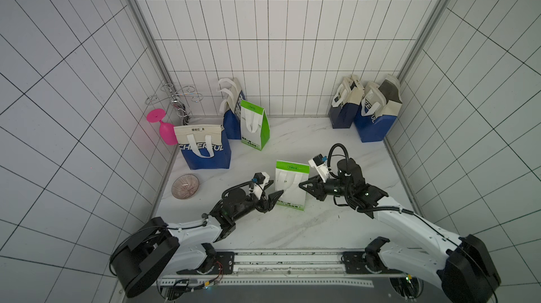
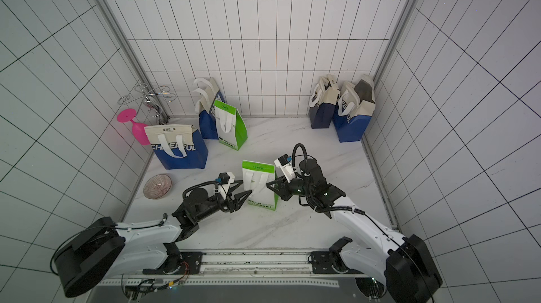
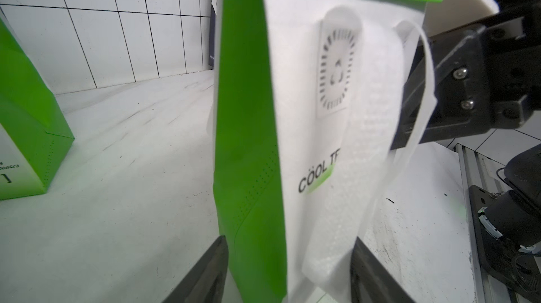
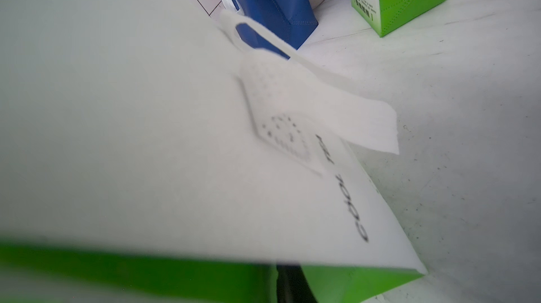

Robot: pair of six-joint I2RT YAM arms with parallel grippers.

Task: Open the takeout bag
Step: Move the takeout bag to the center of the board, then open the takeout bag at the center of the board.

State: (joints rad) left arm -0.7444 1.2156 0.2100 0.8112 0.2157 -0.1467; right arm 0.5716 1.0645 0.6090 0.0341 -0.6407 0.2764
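In the right wrist view you see the takeout bag (image 4: 146, 140) blurred, hiding all but a dark sliver of the right tool (image 4: 288, 284). The left wrist view's edges cut off the left tool (image 3: 288, 246) and the bag's top.

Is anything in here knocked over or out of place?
Only the pink glass, behind the blue bag near the wire rack: it sits upside down, foot up and bowl down.

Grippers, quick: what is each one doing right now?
Left gripper: open, jaws either side of an edge of the green-and-white takeout bag.
Right gripper: at the bag's other edge; nearly shut; whether it is starting to open cannot be told.
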